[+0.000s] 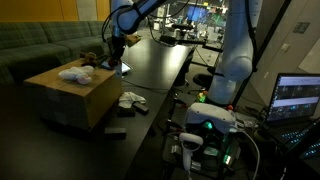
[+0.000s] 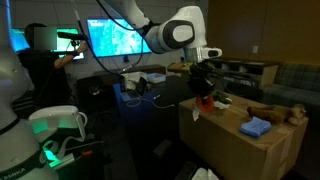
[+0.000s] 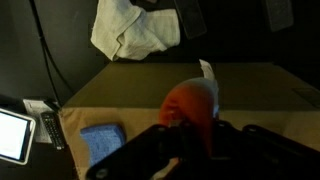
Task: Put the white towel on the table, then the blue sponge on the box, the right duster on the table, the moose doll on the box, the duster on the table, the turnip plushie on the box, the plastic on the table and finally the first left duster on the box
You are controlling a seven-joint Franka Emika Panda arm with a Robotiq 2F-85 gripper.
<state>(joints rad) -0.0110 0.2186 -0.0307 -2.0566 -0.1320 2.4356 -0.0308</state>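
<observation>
My gripper (image 3: 190, 128) is shut on a red-orange plush with a white tip, the turnip plushie (image 3: 192, 100), and holds it just above the cardboard box (image 3: 250, 85). In an exterior view the gripper (image 2: 203, 88) hangs over the box's left corner (image 2: 215, 135) with the plushie (image 2: 207, 101) in it. The blue sponge (image 2: 257, 127) and the brown moose doll (image 2: 281, 113) lie on the box top. The sponge also shows in the wrist view (image 3: 103, 142). The white towel (image 3: 135, 30) lies crumpled on the dark table beside the box, and shows in an exterior view (image 1: 132, 100). No duster is clearly visible.
The long dark table (image 1: 160, 70) runs past the box (image 1: 70, 95). A small black object (image 1: 115, 132) lies near its front edge. Lit monitors (image 2: 120, 40) and a person (image 2: 45, 60) are behind. A sofa (image 1: 40, 45) stands beyond the box.
</observation>
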